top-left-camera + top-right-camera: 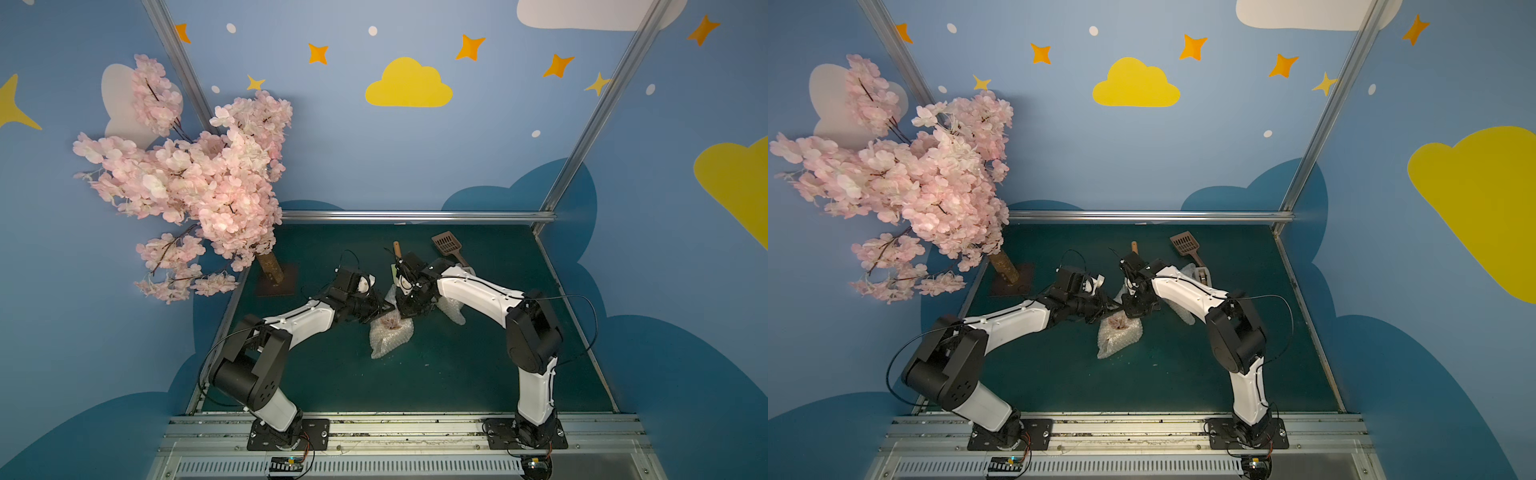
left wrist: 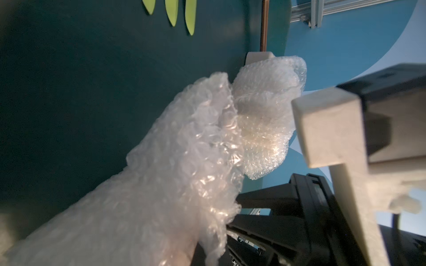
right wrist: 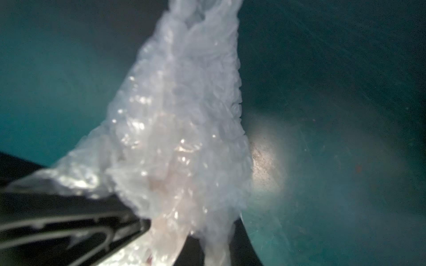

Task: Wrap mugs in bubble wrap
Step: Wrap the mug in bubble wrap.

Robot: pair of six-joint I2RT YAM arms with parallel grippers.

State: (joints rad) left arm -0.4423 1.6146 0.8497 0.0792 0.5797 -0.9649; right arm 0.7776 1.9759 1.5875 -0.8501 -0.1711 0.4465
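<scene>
There are two robot arms [image 1: 299, 316] [image 1: 473, 291], two bubble wrap bundles [image 1: 390, 338] [image 1: 452, 311], one slotted scoop [image 1: 446, 243], one wooden-handled tool [image 1: 397, 248], one blossom tree [image 1: 199, 178].

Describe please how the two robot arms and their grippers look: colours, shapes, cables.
The left arm and right arm match: smooth white shell links, bulky rounded black joints, black base plates, and thin black cables looping alongside. The left gripper and right gripper are black.
</scene>
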